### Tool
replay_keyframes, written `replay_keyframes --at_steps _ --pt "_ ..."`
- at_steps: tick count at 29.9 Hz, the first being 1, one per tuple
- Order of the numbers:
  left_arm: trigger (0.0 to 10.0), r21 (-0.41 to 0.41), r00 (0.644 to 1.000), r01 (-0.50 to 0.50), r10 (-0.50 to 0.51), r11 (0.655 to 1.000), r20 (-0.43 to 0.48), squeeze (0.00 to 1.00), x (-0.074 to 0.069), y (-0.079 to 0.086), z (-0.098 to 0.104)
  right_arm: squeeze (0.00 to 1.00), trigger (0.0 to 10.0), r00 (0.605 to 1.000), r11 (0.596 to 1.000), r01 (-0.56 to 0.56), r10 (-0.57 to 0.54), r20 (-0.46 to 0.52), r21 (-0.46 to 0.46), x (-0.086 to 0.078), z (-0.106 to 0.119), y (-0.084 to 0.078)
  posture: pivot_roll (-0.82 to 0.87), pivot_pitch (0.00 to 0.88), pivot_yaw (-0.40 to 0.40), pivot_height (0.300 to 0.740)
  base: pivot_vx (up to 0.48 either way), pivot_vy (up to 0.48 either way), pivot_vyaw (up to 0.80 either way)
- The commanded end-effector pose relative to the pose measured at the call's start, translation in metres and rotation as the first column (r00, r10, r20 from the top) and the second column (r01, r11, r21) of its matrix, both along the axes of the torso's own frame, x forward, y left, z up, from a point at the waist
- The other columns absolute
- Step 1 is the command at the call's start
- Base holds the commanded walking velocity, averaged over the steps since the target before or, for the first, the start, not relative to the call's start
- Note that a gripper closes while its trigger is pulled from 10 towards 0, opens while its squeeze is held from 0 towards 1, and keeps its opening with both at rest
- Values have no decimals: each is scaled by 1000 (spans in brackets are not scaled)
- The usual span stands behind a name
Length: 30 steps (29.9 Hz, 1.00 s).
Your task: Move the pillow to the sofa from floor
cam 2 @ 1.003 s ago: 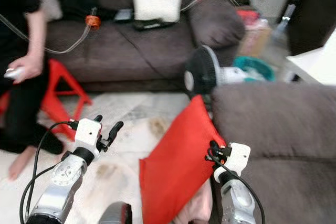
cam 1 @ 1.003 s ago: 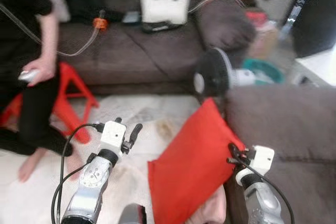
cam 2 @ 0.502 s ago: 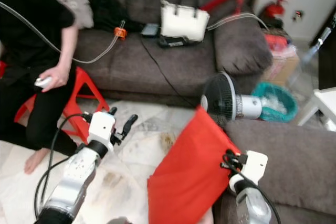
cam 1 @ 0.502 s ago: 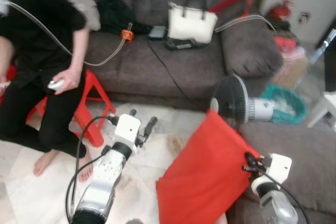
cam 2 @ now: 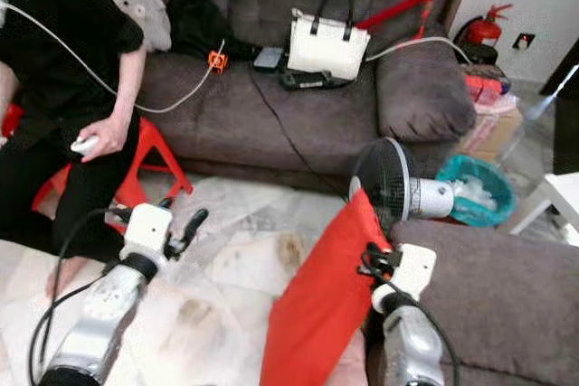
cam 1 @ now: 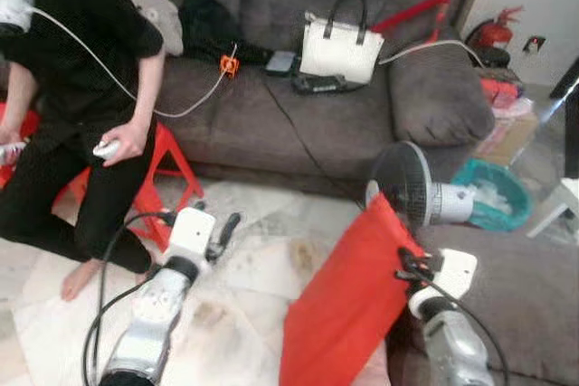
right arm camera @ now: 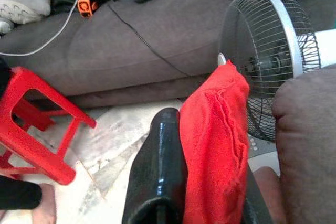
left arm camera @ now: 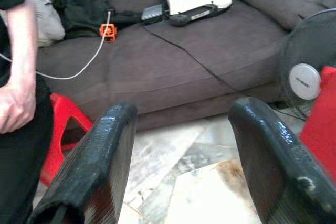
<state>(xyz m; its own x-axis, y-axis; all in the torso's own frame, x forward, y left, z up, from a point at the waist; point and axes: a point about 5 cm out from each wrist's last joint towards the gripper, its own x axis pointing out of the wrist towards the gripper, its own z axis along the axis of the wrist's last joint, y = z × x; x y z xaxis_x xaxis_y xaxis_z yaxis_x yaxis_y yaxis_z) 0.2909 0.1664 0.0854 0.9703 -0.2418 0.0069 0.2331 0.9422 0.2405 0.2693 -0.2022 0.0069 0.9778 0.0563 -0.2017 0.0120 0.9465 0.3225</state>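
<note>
The red pillow (cam 1: 344, 305) hangs upright, its right edge pinched by my right gripper (cam 1: 404, 268), which is shut on it. In the right wrist view the red fabric (right arm camera: 215, 145) is pressed against one black finger (right arm camera: 160, 166). The pillow's top corner is just in front of the fan, and it hangs beside the near sofa section (cam 1: 516, 268) on my right. My left gripper (cam 1: 226, 228) is held out over the floor, left of the pillow, open with nothing between its fingers (left arm camera: 105, 150). The long grey sofa (cam 1: 298, 106) runs along the back.
A standing fan (cam 1: 403, 192) is between the two sofa sections, with a teal basket (cam 1: 493, 201) behind it. A person (cam 1: 81, 88) sits on a red stool (cam 1: 163, 169) at the left. A white handbag (cam 1: 342, 42), cables and dark clothes lie on the long sofa.
The whole picture has shifted as the camera moved and sharpened. My right gripper still holds the pillow, whose top corner now overlaps the fan. My left gripper stays open.
</note>
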Motion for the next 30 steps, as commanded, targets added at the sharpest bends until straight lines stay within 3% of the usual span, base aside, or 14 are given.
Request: replay_keyframes --at_steps 1,12,30 --pt "10000 -7 1000 20 -20 1000 1 0 -1 -5 -1 0 10000 994 999 39 -37 99 -26 9 18 -12 119 0 -35 740 -300 0 0" --pt "10000 -7 1000 24 -24 1000 1 0 -1 -6 -1 0 10000 996 999 41 -39 86 -25 9 16 -12 119 0 -35 740 -293 0 0" --pt "10000 -1 1000 26 -26 1000 4 0 0 -6 0 0 10000 994 998 54 -51 100 -24 9 18 -14 120 0 -37 740 0 0 0"
